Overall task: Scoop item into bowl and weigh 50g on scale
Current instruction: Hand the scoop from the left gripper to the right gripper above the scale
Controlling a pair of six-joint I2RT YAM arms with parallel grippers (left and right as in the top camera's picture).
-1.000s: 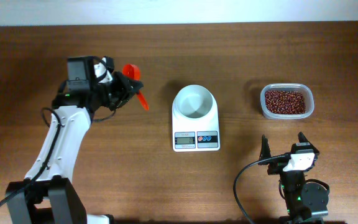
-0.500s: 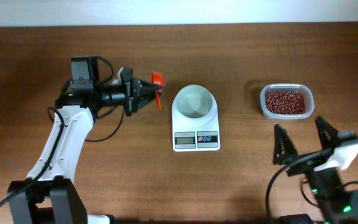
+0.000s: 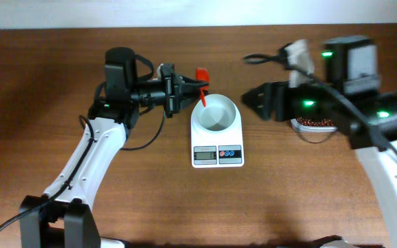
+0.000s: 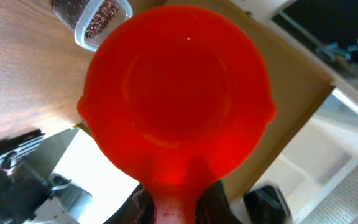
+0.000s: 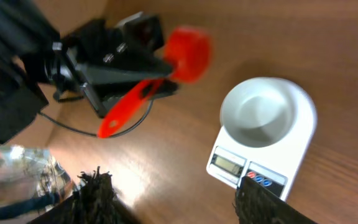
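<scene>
My left gripper (image 3: 179,91) is shut on the handle of a red scoop (image 3: 200,77), held just left of and above the white bowl (image 3: 216,114). The bowl stands empty on the white scale (image 3: 217,155). In the left wrist view the scoop (image 4: 179,99) fills the frame with no beans showing in it. The beans (image 3: 313,124) lie in a clear tub (image 3: 322,129), mostly hidden under my raised right arm. My right gripper (image 3: 259,102) is open and empty, high above the table, right of the bowl. Its view shows the bowl (image 5: 260,112), scale (image 5: 229,165) and scoop (image 5: 185,46).
The tub of beans also shows in the left wrist view (image 4: 95,18). The brown wooden table (image 3: 143,193) spreads around the scale. A white wall edge runs along the back of the table.
My left gripper has carried the red scoop rightwards to the bowl's rim. My right arm has risen from the table's front edge and swung up over the tub.
</scene>
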